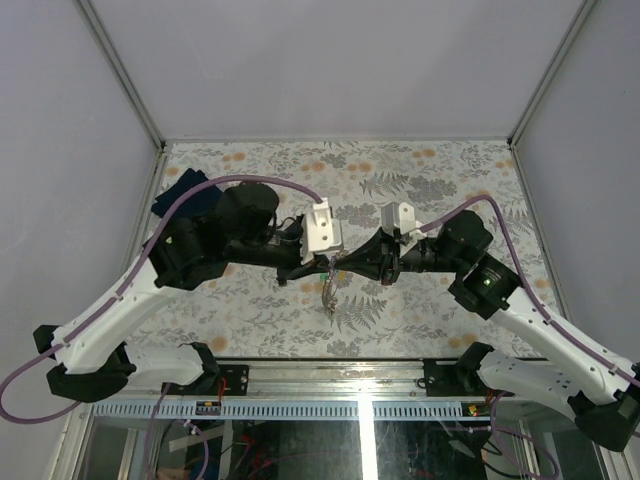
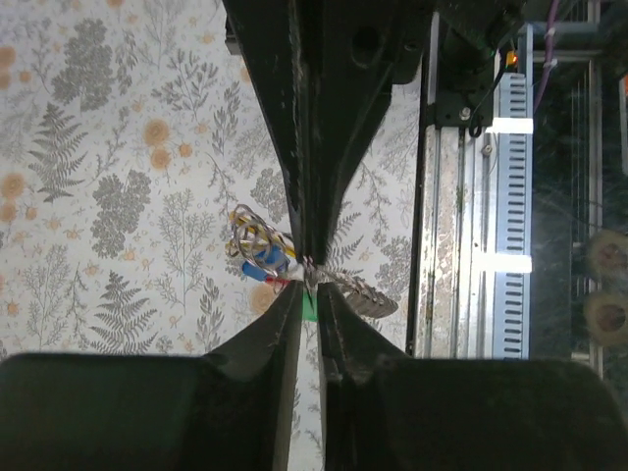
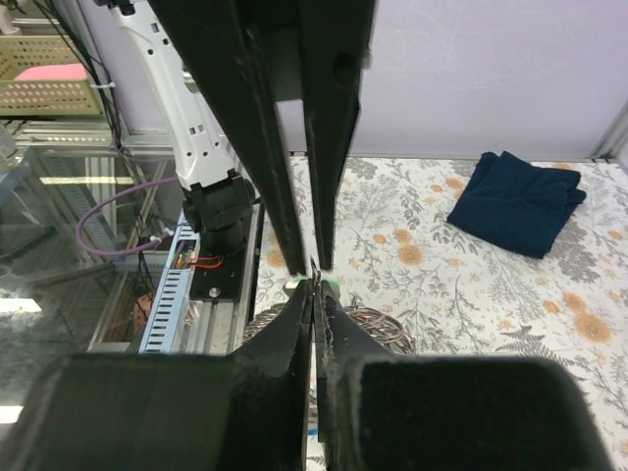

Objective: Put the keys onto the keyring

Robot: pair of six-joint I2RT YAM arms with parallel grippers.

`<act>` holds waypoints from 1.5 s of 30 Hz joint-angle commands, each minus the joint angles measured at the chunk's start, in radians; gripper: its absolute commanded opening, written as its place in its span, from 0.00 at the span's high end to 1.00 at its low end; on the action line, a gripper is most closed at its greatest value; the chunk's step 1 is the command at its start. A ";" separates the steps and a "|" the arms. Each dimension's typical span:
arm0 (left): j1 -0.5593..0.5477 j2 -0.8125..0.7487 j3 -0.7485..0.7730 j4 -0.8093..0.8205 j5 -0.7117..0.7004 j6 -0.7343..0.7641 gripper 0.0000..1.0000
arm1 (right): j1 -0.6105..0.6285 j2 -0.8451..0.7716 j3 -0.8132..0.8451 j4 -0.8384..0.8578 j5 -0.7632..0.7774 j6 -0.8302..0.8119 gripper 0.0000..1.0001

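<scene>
Meeting tip to tip above the middle of the table: left pincer nearly closed, a green-tagged key just below its tips; right pincer closed tight, its hold not discernible. Other keys (blue, yellow, red) bunched just beside the tips, keyring close by.

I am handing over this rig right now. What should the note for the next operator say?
Left gripper: slightly open, the green-tagged key just below its tips.
Right gripper: shut, tip to tip with the left; what it pinches is hidden.
Keys with blue, yellow and red tags hang bunched beside the tips; keyring close by.
Done: that bunch looks threaded, but this is unconfirmed.
Left to do: get the green key onto the ring.
</scene>
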 commanded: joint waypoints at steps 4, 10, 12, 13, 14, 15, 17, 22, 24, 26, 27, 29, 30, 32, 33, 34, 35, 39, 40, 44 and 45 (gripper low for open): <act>-0.007 -0.163 -0.110 0.250 0.052 -0.024 0.78 | -0.002 -0.083 0.040 0.091 0.045 0.067 1.00; -0.008 -0.247 -0.213 0.399 0.068 -0.075 0.76 | -0.001 -0.114 0.053 0.118 0.026 0.107 1.00; -0.007 -0.261 -0.239 0.441 0.075 -0.087 0.75 | -0.002 -0.117 0.057 0.122 0.024 0.111 1.00; -0.007 -0.266 -0.249 0.454 0.075 -0.092 0.74 | -0.001 -0.118 0.061 0.125 0.021 0.113 1.00; -0.007 -0.266 -0.254 0.464 0.076 -0.094 0.73 | -0.001 -0.117 0.064 0.127 0.021 0.115 1.00; -0.008 -0.265 -0.258 0.470 0.078 -0.095 0.72 | -0.002 -0.115 0.066 0.134 0.019 0.118 1.00; -0.007 -0.262 -0.259 0.477 0.088 -0.096 0.71 | -0.002 -0.116 0.070 0.137 0.014 0.120 1.00; -0.008 -0.246 -0.257 0.480 0.101 -0.096 0.72 | -0.003 -0.118 0.071 0.137 0.015 0.122 1.00; -0.007 -0.241 -0.255 0.480 0.107 -0.095 0.73 | -0.002 -0.116 0.073 0.138 0.011 0.123 1.00; -0.007 -0.238 -0.256 0.481 0.115 -0.095 0.74 | -0.002 -0.116 0.074 0.138 0.010 0.122 1.00; -0.008 -0.236 -0.256 0.482 0.121 -0.094 0.74 | -0.002 -0.116 0.074 0.139 0.011 0.123 1.00; -0.008 -0.232 -0.256 0.482 0.127 -0.095 0.74 | -0.001 -0.118 0.074 0.140 0.013 0.123 1.00; -0.007 -0.229 -0.256 0.481 0.131 -0.095 0.74 | -0.002 -0.118 0.074 0.140 0.014 0.122 1.00; -0.008 -0.225 -0.258 0.480 0.136 -0.094 0.74 | -0.002 -0.119 0.075 0.143 0.014 0.123 1.00; -0.007 -0.221 -0.258 0.478 0.139 -0.092 0.75 | -0.002 -0.119 0.076 0.142 0.014 0.125 1.00; -0.008 -0.218 -0.256 0.473 0.141 -0.090 0.77 | -0.001 -0.120 0.076 0.142 0.013 0.125 1.00; -0.008 -0.215 -0.254 0.470 0.142 -0.089 0.81 | -0.001 -0.119 0.076 0.143 0.013 0.126 1.00; -0.007 -0.211 -0.250 0.464 0.145 -0.085 0.94 | -0.003 -0.127 0.076 0.144 0.016 0.126 1.00; -0.007 -0.208 -0.248 0.463 0.142 -0.085 0.96 | -0.002 -0.129 0.075 0.145 0.018 0.127 1.00; -0.008 -0.206 -0.245 0.462 0.150 -0.083 1.00 | -0.003 -0.135 0.076 0.145 0.021 0.129 1.00; -0.007 -0.204 -0.246 0.463 0.153 -0.081 1.00 | -0.003 -0.136 0.078 0.144 0.022 0.129 1.00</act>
